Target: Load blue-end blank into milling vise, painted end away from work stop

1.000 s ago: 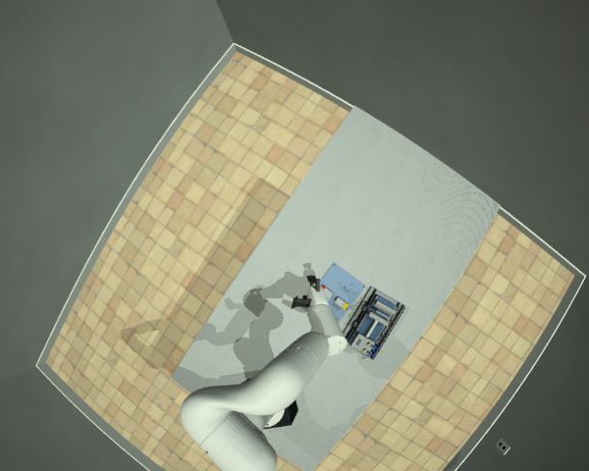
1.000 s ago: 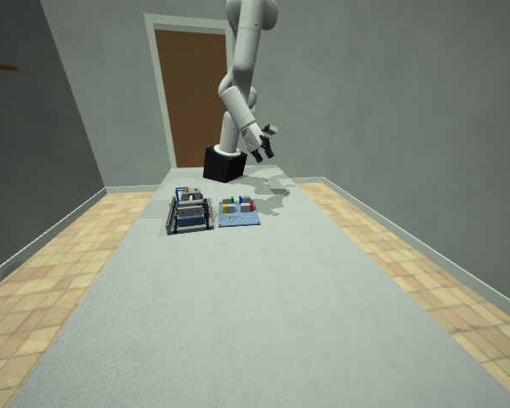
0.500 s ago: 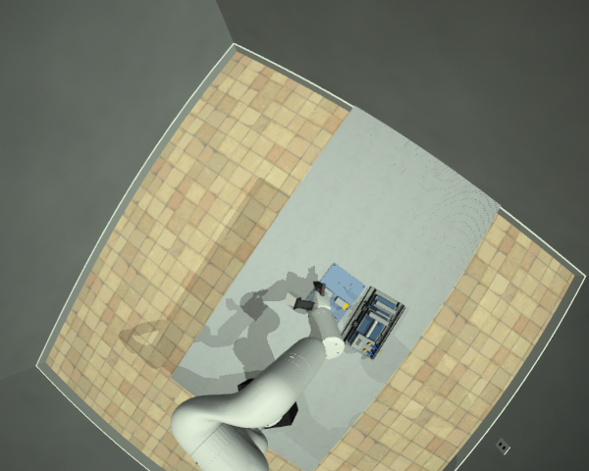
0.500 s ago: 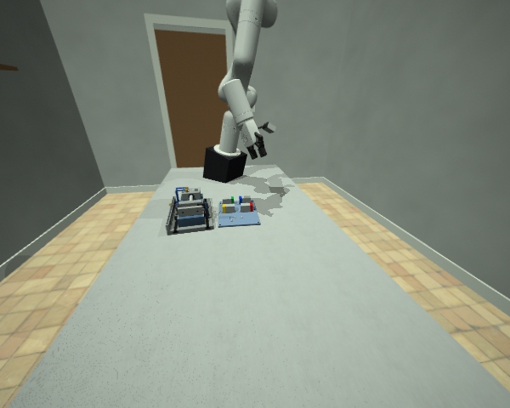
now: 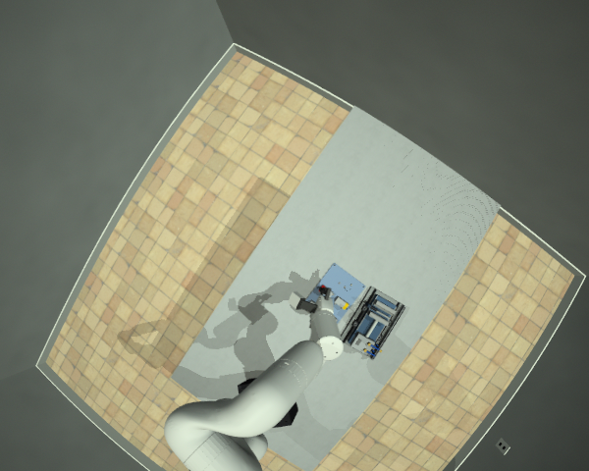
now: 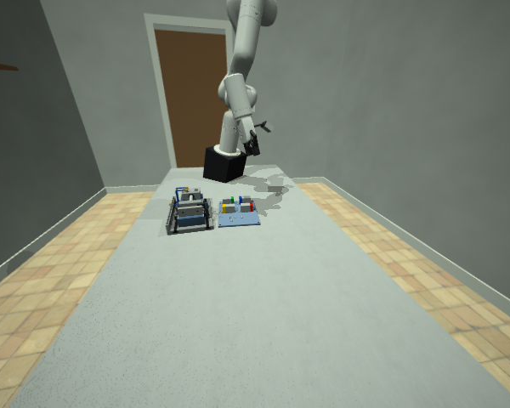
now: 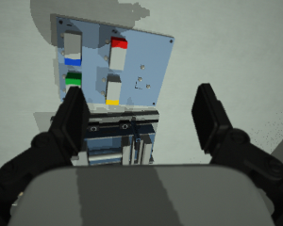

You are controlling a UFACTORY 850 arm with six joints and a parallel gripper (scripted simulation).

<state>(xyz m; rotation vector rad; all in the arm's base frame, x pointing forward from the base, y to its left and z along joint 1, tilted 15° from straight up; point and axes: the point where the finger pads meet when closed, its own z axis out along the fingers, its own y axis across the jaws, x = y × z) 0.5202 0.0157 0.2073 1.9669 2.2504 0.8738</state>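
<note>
Four blanks are in the wrist view, and the clock directions are given as each picture lies. Largest is the pale grey table top [image 5: 386, 202] [image 6: 269, 307] [image 7: 189, 61]. The white arm [image 5: 264, 395] [image 6: 240, 96] reaches in from seven o'clock in the top view. Next is the milling vise [image 5: 361, 343] [image 6: 190, 212] [image 7: 139, 117], which stands at about four o'clock of the blue infeed plate [image 5: 343, 276] [image 6: 240, 220] [image 7: 153, 52]. The gripper [image 5: 325, 291] [image 6: 252, 151] [image 7: 140, 98] is above the table, with its fingers wide open and nothing between them. In the wrist view, the blank with the blue end [image 6: 246, 199] [image 7: 73, 46] lies on the plate toward ten o'clock, its painted end pointing to six. The green-ended blank [image 6: 227, 201] [image 7: 74, 80] is at eight o'clock, partly hidden by a finger; the red-ended blank [image 6: 245, 207] [image 7: 117, 57] is near the middle; the yellow-ended blank [image 5: 341, 301] [image 6: 229, 208] [image 7: 113, 88] is at six.
</note>
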